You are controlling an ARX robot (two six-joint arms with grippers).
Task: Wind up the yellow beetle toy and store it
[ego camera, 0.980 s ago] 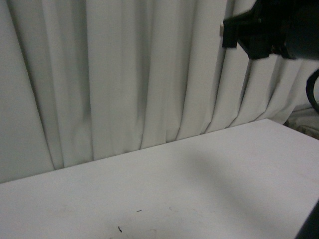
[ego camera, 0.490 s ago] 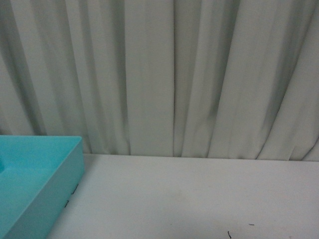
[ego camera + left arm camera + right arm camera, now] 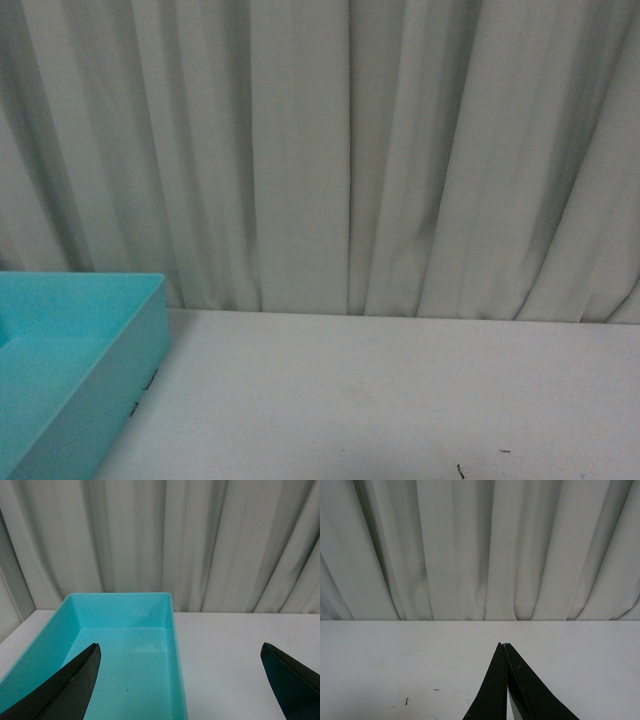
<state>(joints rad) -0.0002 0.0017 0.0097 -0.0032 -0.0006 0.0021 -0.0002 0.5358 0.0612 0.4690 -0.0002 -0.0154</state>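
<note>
- Turquoise plastic bin (image 3: 70, 390) sits at the left edge of the front view, resting on the white table (image 3: 400, 390) with its open side up.
- Pale grey-white curtain (image 3: 300, 150) hangs in pleats behind the table and fills the background of all three views.
- From the left wrist view, the left gripper (image 3: 180, 647) is spread wide. Its two dark fingers (image 3: 75, 685) are far apart, one over the bin's interior and the other over bare table.
- That same view shows the bin's floor with a tiny dark dot (image 3: 127, 690) on it, possibly a speck or a mark.
- From the right wrist view, the right gripper (image 3: 503, 647) is pressed closed. Its black fingertips meet in a point above the tabletop with nothing between them.
- Small dark specks (image 3: 406, 700) lie on the table near the right gripper, and they also show at the lower right in the front view.
- No view shows the yellow beetle toy, so its place cannot be told.
</note>
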